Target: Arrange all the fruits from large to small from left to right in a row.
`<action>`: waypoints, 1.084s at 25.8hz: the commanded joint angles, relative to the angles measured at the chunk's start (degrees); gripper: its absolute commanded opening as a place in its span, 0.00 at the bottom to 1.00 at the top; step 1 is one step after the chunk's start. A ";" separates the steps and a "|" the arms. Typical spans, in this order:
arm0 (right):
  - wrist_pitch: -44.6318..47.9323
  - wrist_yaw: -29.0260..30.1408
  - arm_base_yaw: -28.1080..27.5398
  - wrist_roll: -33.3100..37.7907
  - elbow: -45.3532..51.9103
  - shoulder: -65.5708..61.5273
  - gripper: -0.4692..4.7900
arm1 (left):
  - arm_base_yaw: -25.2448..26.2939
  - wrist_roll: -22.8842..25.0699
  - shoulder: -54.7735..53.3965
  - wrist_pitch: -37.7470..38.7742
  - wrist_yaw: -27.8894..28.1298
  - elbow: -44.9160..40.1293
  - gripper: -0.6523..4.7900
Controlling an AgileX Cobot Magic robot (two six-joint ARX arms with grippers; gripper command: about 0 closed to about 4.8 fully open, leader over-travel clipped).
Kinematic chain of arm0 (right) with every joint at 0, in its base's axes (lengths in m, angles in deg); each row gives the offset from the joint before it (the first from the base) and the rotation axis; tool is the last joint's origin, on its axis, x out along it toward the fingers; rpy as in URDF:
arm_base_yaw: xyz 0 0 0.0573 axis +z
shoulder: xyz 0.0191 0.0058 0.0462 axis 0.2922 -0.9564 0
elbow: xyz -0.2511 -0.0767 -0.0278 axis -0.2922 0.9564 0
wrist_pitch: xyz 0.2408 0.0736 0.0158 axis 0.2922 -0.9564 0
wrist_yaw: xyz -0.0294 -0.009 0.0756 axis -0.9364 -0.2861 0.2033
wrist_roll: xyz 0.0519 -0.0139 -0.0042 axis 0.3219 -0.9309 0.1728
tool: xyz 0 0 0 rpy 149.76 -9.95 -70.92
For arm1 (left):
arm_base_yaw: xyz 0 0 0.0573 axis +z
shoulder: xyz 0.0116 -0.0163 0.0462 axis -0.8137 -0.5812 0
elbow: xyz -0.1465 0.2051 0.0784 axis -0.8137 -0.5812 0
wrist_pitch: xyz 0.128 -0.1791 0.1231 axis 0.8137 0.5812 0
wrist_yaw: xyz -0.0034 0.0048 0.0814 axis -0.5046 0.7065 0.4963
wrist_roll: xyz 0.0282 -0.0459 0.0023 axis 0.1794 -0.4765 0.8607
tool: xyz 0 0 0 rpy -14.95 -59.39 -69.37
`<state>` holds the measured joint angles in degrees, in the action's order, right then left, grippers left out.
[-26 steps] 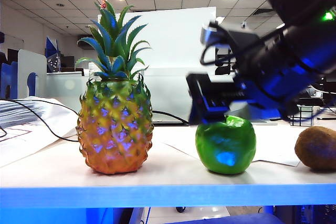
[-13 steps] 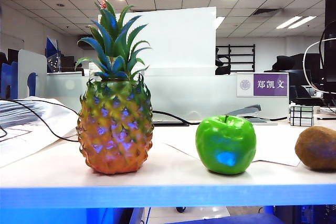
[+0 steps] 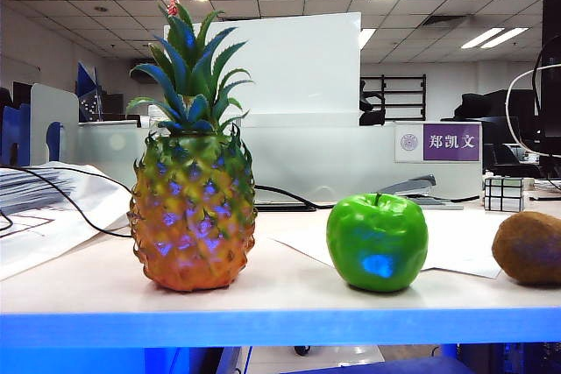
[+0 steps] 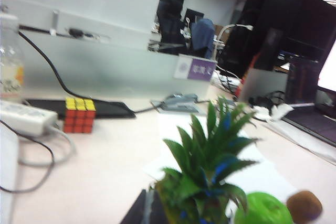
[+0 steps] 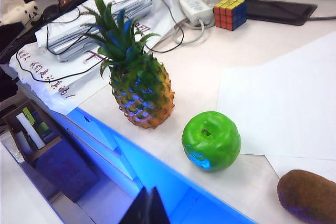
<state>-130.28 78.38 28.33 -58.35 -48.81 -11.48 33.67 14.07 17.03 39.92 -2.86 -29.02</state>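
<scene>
Pineapple (image 3: 192,213), apple (image 3: 377,243), kiwi (image 3: 529,248) cropped at frame edge; right pincer (image 5: 147,207) pressed together, empty; left pincer (image 4: 148,209) mostly hidden, shut, empty.

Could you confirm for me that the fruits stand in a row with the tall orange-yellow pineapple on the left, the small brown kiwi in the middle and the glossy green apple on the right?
Not quite: the exterior view shows the glossy green apple in the middle and the small brown kiwi on the right. The tall orange-yellow pineapple is on the left, as you said.
</scene>
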 commanded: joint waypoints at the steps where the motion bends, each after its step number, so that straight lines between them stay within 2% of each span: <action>1: 1.77 -3.08 -0.09 0.33 -0.13 0.04 0.08 | -0.02 -1.07 -0.07 5.57 0.44 0.13 0.11; 3: 3.23 -6.88 -0.09 -3.37 0.76 0.02 0.08 | 0.04 -1.05 -0.07 10.54 3.08 0.11 0.11; 5: 5.29 -6.80 -0.07 -8.57 2.10 0.02 0.08 | 0.04 -1.31 -0.07 14.97 8.24 0.09 0.11; 7: 8.17 -6.32 -0.07 -12.07 3.26 0.02 0.08 | 0.04 -1.27 -0.07 16.63 10.99 0.09 0.11; 10: 15.52 -7.69 -0.15 -13.49 5.86 0.04 0.08 | 0.04 -1.29 -0.07 16.33 12.13 0.09 0.11; 12: 25.03 -10.03 -0.26 -15.89 10.03 0.02 0.08 | 0.04 -1.29 -0.07 14.60 12.11 0.09 0.11; 13: 31.36 -12.98 -0.24 -16.46 13.00 0.04 0.08 | 0.04 -1.31 -0.07 13.25 12.11 0.11 0.11; 15: 35.89 -15.58 -0.24 -16.37 16.04 0.04 0.08 | 0.04 -1.38 -0.04 12.02 12.04 0.11 0.11; 23: 30.93 -15.13 -0.22 -16.35 16.22 0.09 0.08 | 0.04 -1.27 -0.04 12.50 11.69 0.11 0.11; 28: 30.91 -15.13 -0.20 -16.35 16.22 0.09 0.08 | 0.04 -1.27 -0.04 12.52 11.69 0.11 0.11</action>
<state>-100.03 63.15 28.11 -74.55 -32.33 -11.37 33.69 12.78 17.03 52.95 9.07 -29.04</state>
